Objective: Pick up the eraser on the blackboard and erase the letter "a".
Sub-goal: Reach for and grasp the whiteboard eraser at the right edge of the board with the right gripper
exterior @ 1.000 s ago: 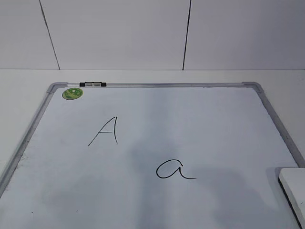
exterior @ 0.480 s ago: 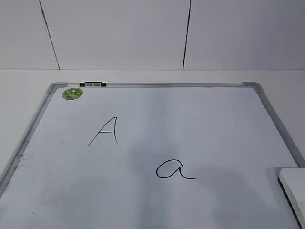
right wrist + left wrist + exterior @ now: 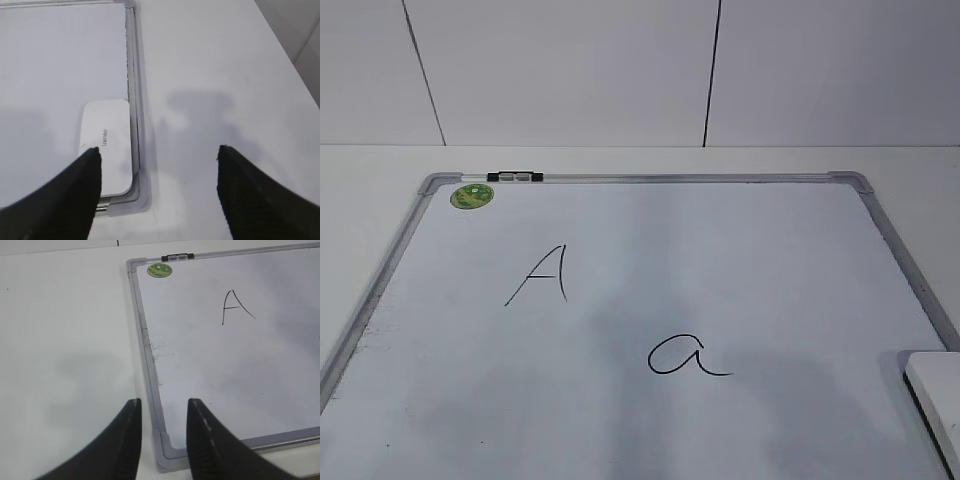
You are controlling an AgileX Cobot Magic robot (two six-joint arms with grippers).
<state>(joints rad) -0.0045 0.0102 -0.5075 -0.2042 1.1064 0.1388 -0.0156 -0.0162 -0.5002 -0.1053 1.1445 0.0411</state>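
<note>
The blackboard (image 3: 720, 240) is a white board with a silver-grey frame lying flat on the table. The cursive letter "a" (image 3: 686, 356) is at its near middle; a capital "A" (image 3: 542, 275) lies to its left. The white eraser (image 3: 935, 395) lies at the board's near right corner, and shows in the right wrist view (image 3: 106, 145) with a small grey logo. My right gripper (image 3: 157, 155) is open wide above that corner, its left finger over the eraser's near edge. My left gripper (image 3: 162, 407) is open and empty over the board's near left corner (image 3: 165, 455). Neither gripper shows in the exterior view.
A round green sticker (image 3: 472, 196) and a small black-and-silver clip (image 3: 515, 177) sit at the board's far left corner. White table (image 3: 225, 75) surrounds the board; a white panelled wall (image 3: 620, 70) stands behind.
</note>
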